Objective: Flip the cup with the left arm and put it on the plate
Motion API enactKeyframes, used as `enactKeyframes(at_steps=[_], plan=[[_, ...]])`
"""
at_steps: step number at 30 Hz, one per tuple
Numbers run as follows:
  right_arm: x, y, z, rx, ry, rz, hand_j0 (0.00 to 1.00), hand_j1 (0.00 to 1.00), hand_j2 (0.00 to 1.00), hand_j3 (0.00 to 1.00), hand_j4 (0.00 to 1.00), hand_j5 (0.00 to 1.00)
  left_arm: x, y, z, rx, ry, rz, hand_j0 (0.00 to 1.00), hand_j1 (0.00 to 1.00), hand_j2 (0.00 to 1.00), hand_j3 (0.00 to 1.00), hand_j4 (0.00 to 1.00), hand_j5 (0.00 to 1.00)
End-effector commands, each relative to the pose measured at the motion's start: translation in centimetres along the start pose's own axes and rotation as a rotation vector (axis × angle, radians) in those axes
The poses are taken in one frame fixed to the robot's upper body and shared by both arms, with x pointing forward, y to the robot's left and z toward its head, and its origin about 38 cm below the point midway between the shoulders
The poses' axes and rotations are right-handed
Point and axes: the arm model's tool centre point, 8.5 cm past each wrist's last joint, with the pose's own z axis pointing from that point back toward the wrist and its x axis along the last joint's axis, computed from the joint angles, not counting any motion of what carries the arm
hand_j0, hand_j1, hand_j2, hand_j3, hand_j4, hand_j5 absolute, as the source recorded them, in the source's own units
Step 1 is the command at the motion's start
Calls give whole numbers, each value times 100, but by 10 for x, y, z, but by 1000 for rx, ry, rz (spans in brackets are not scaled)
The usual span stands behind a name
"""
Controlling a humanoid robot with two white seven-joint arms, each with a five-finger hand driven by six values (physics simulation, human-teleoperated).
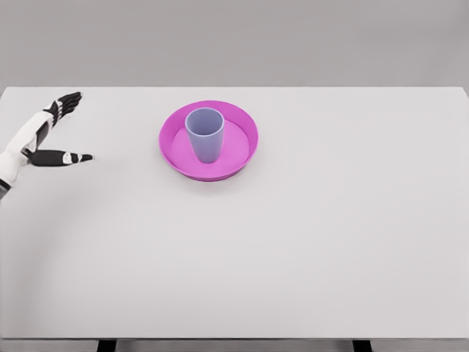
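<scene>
Pink/magenta plate (242, 155) sits on white table (308, 242), upper-centre of head view, a bit left of middle. Round, raised rim, shallow. Cup (204, 135) stands inside it, blue-grey/lavender, upright w/ mouth up, open rim clearly visible as an ellipse at top. Cup base rests on plate floor, near the plate's middle, not touching rim as far as can be seen. Cup tapers a little toward bottom. No tilt visible.

Left hand (55, 132) at far left edge of frame, well apart from plate and cup, w/ bare tabletop between. Arm comes in from lower left, white forearm segments, dark joints. Fingers spread wide and straight, holding nothing: upper group of fingers (69, 103) pointing up-right toward table's back edge, thumb (69, 158) sticking out to the right, roughly horizontal. Big gap between thumb and the other fingers. Whether hand touches the table or floats above it: can't tell from this angle, soft shadow only.

Right arm/hand not in frame.

Table fills most of the view, plain, back edge runs across top, front edge near bottom w/ two dark leg stubs showing under it. Grey backdrop behind. Faint shadow under plate on its front side.
</scene>
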Motion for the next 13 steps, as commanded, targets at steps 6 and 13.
enactKeyframes(at_steps=[6,13], plan=[[1,0,0,0,-2,1,100,100,100,100,100,100,16,19,9,-4,-33,-60,100,100,100,100,100,100],[0,0,0,0,0,0,100,100,100,100,100,100,30,5,1,-61,-76,-107,100,100,100,100,100,100]])
